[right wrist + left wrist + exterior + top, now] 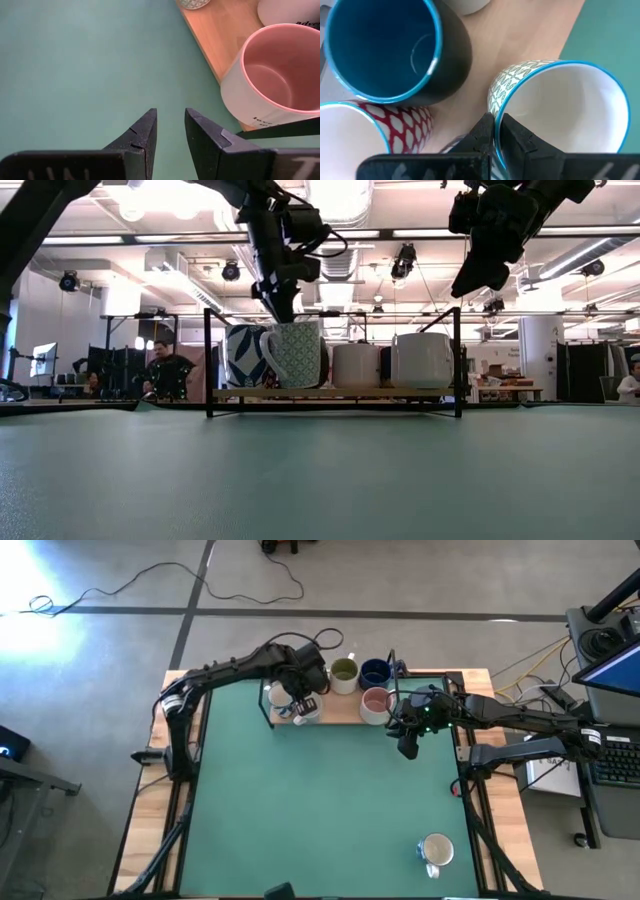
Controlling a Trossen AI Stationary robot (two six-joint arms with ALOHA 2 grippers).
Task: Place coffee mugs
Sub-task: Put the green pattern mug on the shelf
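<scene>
At the back of the table, the left gripper [303, 705] is closed tight on the rim of a green-patterned mug [560, 107]. One finger [517, 137] is inside the mug and the other is outside. This mug is white inside and has nothing in it. It sits on the wooden tray [340, 713], right beside a dark blue mug [385, 47] and a red-patterned mug [375, 130]. The blue one looks bare inside too.

More mugs stand on the tray: an olive-green mug [344, 673], another blue mug [375, 672] and a pink mug [280, 75] with nothing in it. A thin black frame [332, 360] goes around the tray.

Just past the pink mug, the right gripper [170, 132] hangs over the green table mat [320, 800]. Its fingers stand a little way apart and hold nothing.

One cream mug [436, 852] stands alone near the front right corner of the table, far from the others.

Behind the table is a big room with bright ceiling lights. A person [168, 372] in dark clothes is far at the back.
</scene>
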